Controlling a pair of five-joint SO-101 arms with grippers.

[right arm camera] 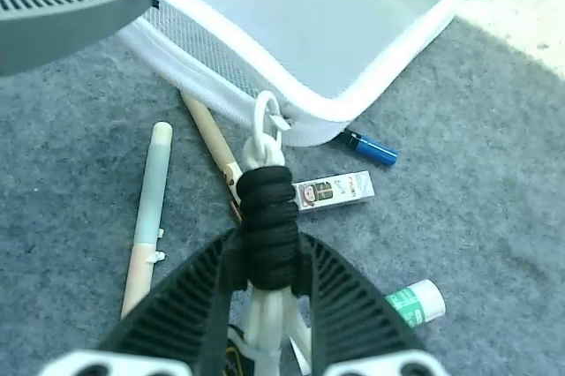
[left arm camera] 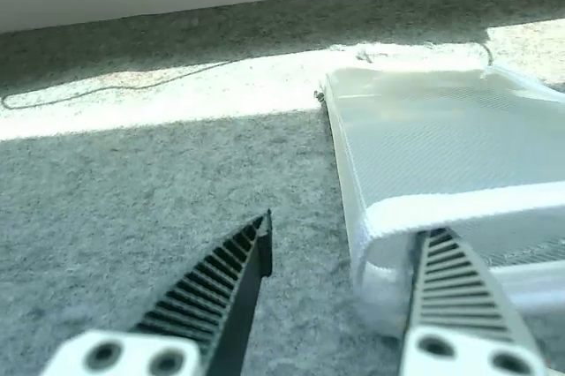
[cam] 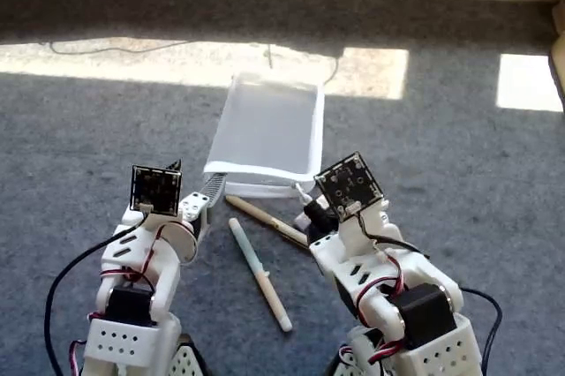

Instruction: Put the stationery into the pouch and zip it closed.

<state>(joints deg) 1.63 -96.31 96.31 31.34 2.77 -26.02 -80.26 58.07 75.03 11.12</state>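
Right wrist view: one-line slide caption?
Right gripper clamps the black zipper pull of the white pouch; a pale pen lies outside on the carpet.

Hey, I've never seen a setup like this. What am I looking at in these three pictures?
Two small robot arms sit side by side. One picture looks down from above, and the other two come from a camera on each arm's wrist. On the grey surface lie a white mesh pouch, a pale pen, a tan pen, a small printed box, a blue-capped item and a green-and-white tube. The left gripper is open at the pouch's corner. The right gripper is shut on a black braided cord attached to the pouch.
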